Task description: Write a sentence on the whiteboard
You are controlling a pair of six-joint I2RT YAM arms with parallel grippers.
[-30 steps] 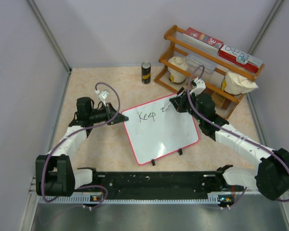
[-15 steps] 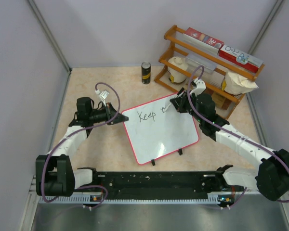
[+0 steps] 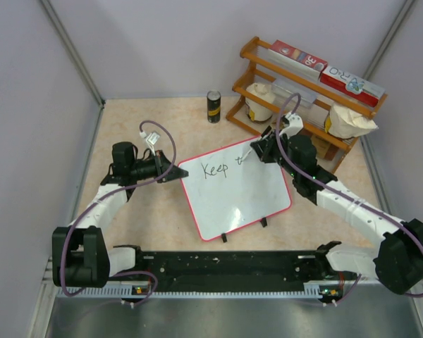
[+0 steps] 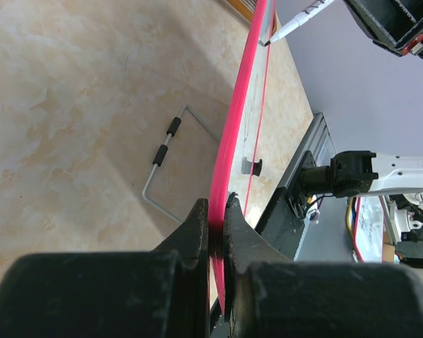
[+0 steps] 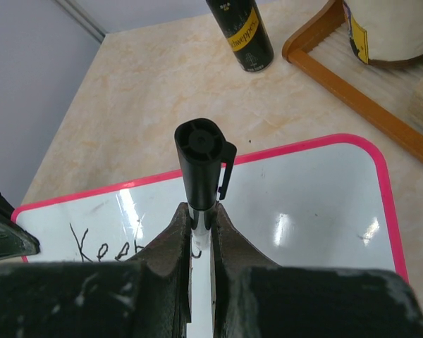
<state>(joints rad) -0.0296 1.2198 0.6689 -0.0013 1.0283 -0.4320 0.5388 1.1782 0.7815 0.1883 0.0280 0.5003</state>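
- While the whiteboard [image 3: 236, 189] lies slanted in the middle of the desk [image 3: 155, 225], with one rounded corner turned toward the far right, the left claw [image 3: 175, 171] is clenched on its far-left corner.
- In the left wrist view the two black fingers [image 4: 190, 232] pinch the pink rim edge-on, and the board runs away from them toward the far side.
- In that same view a bent wire piece [image 4: 170, 141] with two black sleeves shows on the desk, just left of the rim.
- The right claw [image 3: 257, 150] reaches in from the right and is grasping a marker [image 5: 201, 165] between its closed fingers [image 5: 170, 239]. The black cap end points up at the wrist camera.
- The marker's white tip sits a little in from the board's far edge, at the "t". I cannot tell whether it touches the surface.
- The sentence [image 3: 218, 169] so far reads "Keep" followed by a "t", in thin black strokes along the far part of the board.
- Two small black clips [image 3: 263, 222] sit on the board's near edge.
- A dark can [image 3: 213, 106] stands upright on the desk beyond the board, well apart from it.
- A wooden rack [image 3: 307, 98] stands at the far right, close behind the right claw.
- Two red-and-white boxes [image 3: 298, 56] lie on the rack's top, and two pale sacks [image 3: 347, 121] sit lower down.
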